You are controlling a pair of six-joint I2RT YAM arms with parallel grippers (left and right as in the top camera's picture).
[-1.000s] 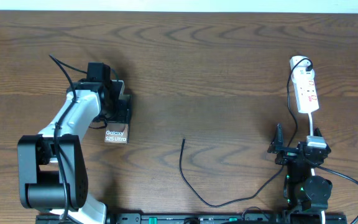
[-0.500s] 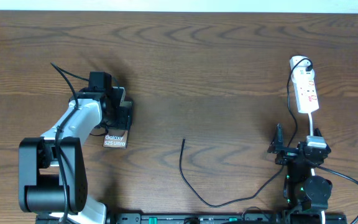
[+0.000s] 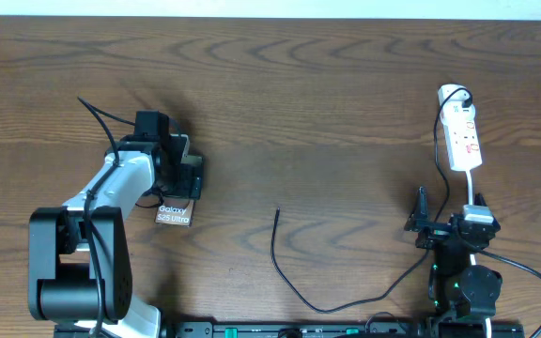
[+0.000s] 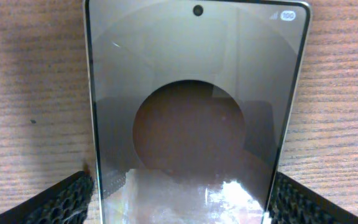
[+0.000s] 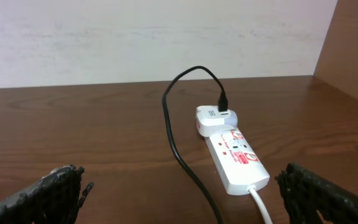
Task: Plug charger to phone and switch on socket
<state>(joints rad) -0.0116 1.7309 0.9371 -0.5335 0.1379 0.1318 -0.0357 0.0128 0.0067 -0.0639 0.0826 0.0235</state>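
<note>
Wood table (image 3: 346, 84) held all. L gripper (image 4: 180, 193) sat over phone (image 3: 175, 214), fingers (image 4: 67, 199) beside both long edges; can't tell if pinching. R gripper (image 5: 179, 186), far right of phone, fingers spread wide. Socket (image 3: 463, 139) farther right, toward the back. Charger (image 3: 272, 249) tip lay near phone's right, apart from it.

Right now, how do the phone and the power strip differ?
The phone is dark and glossy; the power strip is white with red markings. The strip has the charger plugged in; the phone has none, the cable tip lies apart. Both lie flat on the table.
</note>
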